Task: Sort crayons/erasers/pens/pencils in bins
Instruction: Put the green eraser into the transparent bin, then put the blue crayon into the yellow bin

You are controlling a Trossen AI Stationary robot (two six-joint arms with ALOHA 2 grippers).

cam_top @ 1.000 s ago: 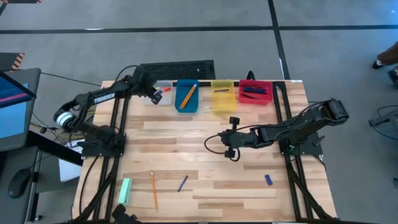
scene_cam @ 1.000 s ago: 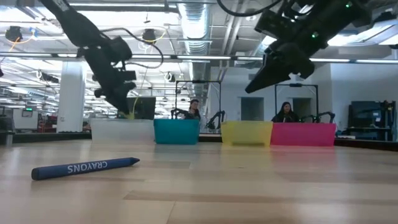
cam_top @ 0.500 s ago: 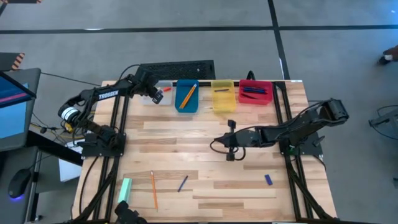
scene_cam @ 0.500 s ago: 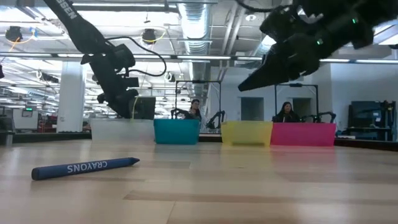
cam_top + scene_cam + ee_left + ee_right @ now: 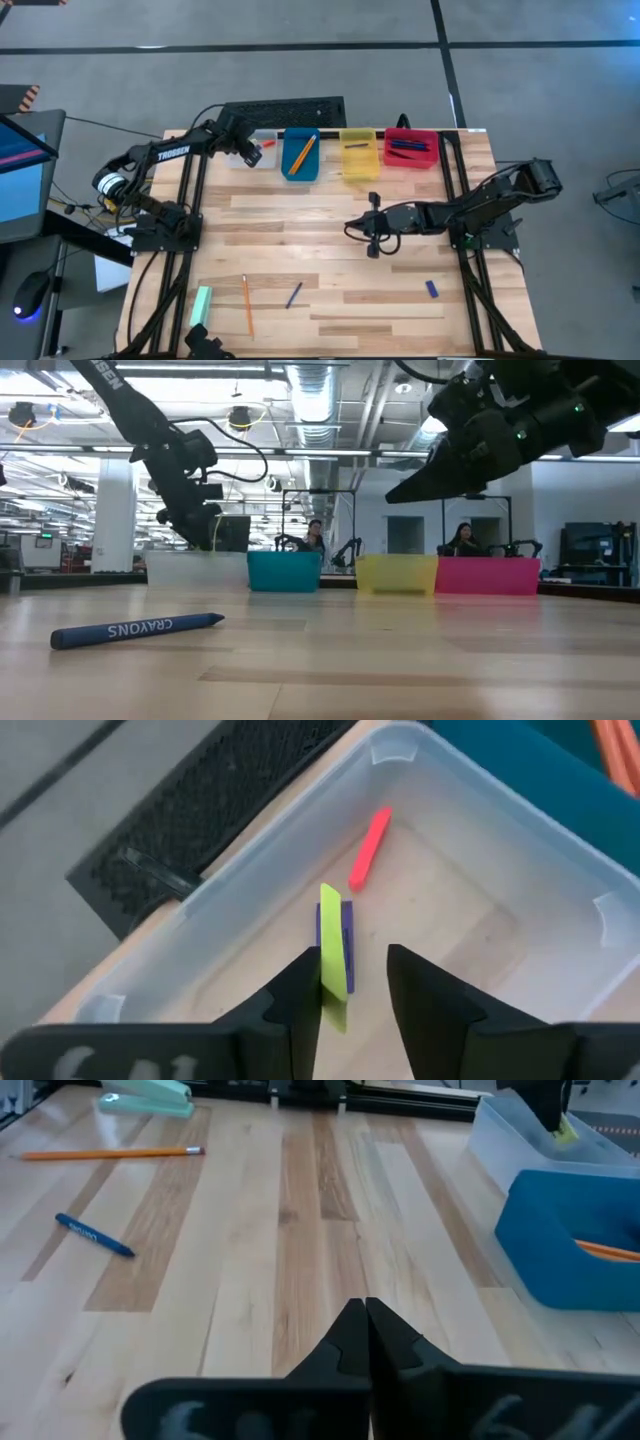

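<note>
My overhead camera looks straight down on the whole table (image 5: 330, 225), bins (image 5: 300, 155) along the upper middle of the frame. My low camera sits at tabletop height, facing level across the wood toward the same bins (image 5: 284, 571) and the room behind. My left wrist camera peers closely down into the clear bin (image 5: 470, 850). My right wrist camera looks across the tabletop, sharing the blue crayon (image 5: 94, 1235) with the low view (image 5: 137, 629).
</note>
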